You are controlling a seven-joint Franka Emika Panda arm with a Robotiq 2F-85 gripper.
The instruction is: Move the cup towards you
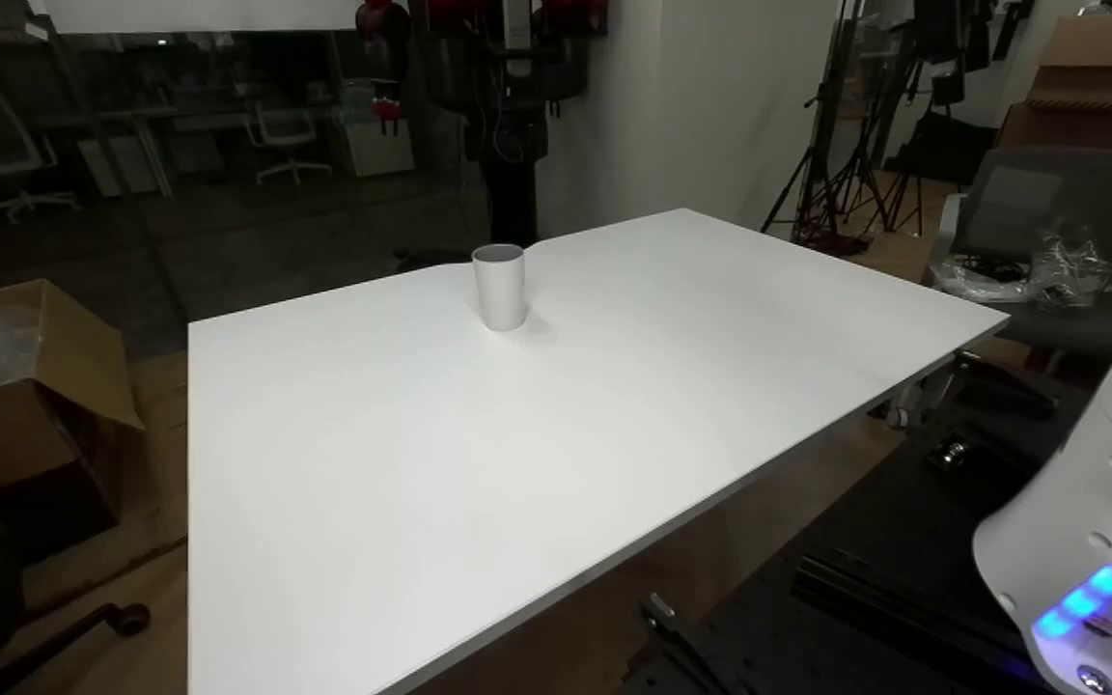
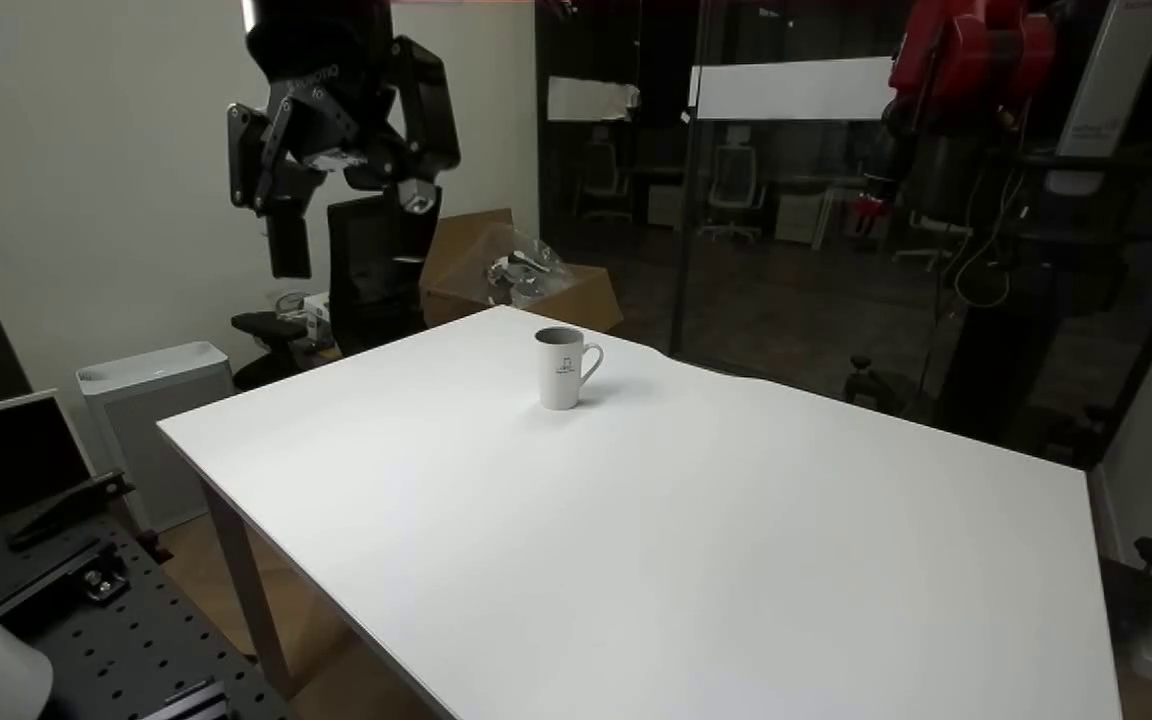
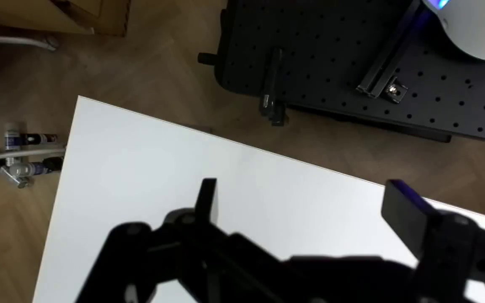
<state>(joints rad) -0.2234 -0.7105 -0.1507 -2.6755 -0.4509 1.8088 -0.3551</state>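
Robotiq pincer (image 2: 353,217), spread wide, hung in the air, well apart from the white handled mug (image 2: 556,385) standing upright on the white surface (image 2: 696,570).

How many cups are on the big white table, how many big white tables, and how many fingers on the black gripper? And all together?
Cup: 1
Big white table: 1
Fingers on the black gripper: 2
Total: 4

Open room surrounds the upright cup (image 2: 557,382) on a white table (image 2: 696,540); the gripper (image 3: 305,200) could pass low on any side; only cup and jutting handle (image 2: 595,360) obstruct.
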